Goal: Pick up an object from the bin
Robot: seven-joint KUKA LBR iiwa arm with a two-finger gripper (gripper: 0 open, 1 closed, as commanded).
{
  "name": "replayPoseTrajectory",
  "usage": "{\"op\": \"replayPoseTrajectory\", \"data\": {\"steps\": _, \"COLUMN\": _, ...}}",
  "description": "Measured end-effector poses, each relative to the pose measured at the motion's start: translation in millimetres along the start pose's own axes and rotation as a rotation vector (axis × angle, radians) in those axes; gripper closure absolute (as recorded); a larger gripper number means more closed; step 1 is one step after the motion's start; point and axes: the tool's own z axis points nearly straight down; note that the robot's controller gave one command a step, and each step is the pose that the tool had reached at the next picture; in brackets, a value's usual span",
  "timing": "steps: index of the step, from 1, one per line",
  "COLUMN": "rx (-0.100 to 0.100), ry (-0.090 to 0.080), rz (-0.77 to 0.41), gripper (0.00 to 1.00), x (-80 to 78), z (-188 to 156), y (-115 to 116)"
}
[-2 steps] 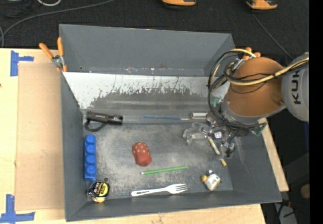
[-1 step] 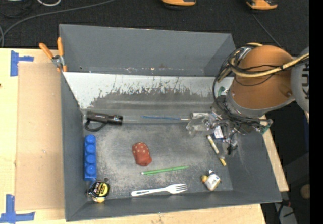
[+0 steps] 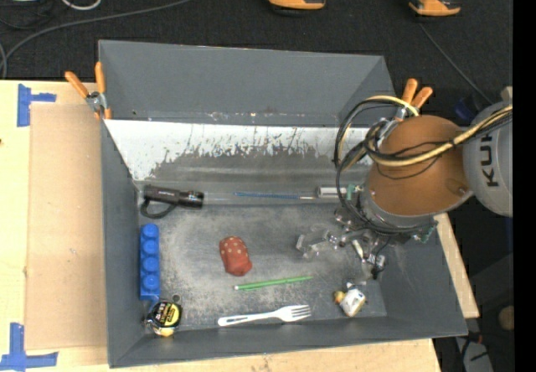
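Gripper (image 3: 371, 260) (open or closed: cannot tell) hangs beside one clear plastic piece (image 3: 314, 243); one white fork (image 3: 264, 316), one green straw (image 3: 272, 282) and one red block (image 3: 235, 255) lie nearby.

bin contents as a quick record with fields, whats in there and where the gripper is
bin: grey metal bin
gripper: gripper at the right of the floor, beside a clear plastic piece
left side: black torch, blue block strip, yellow tape measure
middle: red block, green stick, white fork
front right: small white and yellow thing
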Motion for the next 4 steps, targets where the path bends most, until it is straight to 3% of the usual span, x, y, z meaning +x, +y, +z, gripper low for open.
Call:
{"op": "replayPoseTrajectory", "data": {"steps": 1, "rx": 0.016, "ry": -0.011, "rz": 0.348, "gripper": 1.00, "x": 31.9, "z": -12, "y": -88}}
{"op": "replayPoseTrajectory", "data": {"steps": 2, "rx": 0.016, "ry": -0.011, "rz": 0.349, "gripper": 1.00, "x": 31.9, "z": -12, "y": -88}}
{"op": "replayPoseTrajectory", "data": {"steps": 3, "rx": 0.012, "ry": -0.010, "rz": 0.357, "gripper": 1.00, "x": 26.0, "z": -87, "y": -78}}
{"op": "replayPoseTrajectory", "data": {"steps": 4, "rx": 0.017, "ry": -0.013, "rz": 0.366, "gripper": 1.00, "x": 26.6, "z": -108, "y": -82}}
